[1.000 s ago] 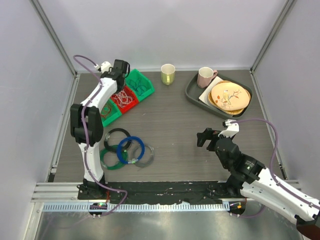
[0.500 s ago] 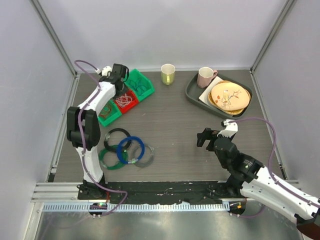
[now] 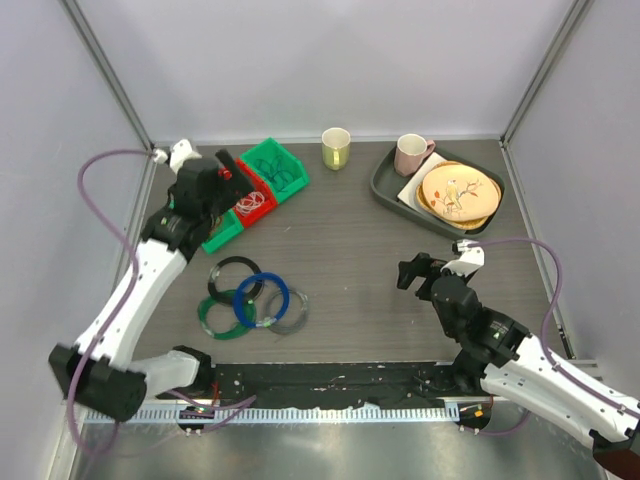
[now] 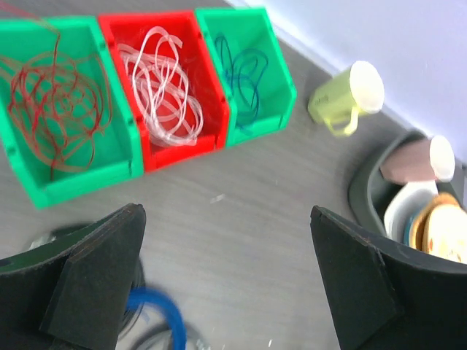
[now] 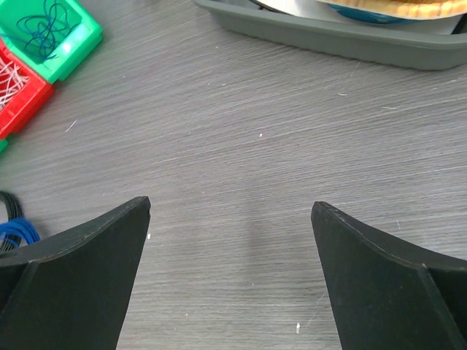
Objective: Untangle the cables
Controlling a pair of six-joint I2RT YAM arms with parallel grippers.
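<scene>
Although bunched into one overlapping cluster, the coiled cables [image 3: 250, 302] (black, blue, green and grey rings) lie flat on the dark table [image 3: 340, 250], left of centre. Only the overhead view shows all of them; the left wrist view catches just a blurred blue arc and parts of the black and grey rings.

That wrist view shows what fills the three bins behind them: dark red wire in one green bin [image 4: 80, 182], pale wire in the red bin [image 4: 182, 152], blue wire in the other green bin [image 4: 259, 124].

The left gripper [image 4: 226, 292] hangs by the bins, jaws wide apart and empty. The right gripper [image 5: 230, 277], likewise spread and empty, hovers over bare table near a grey tray [image 5: 350, 44].
</scene>
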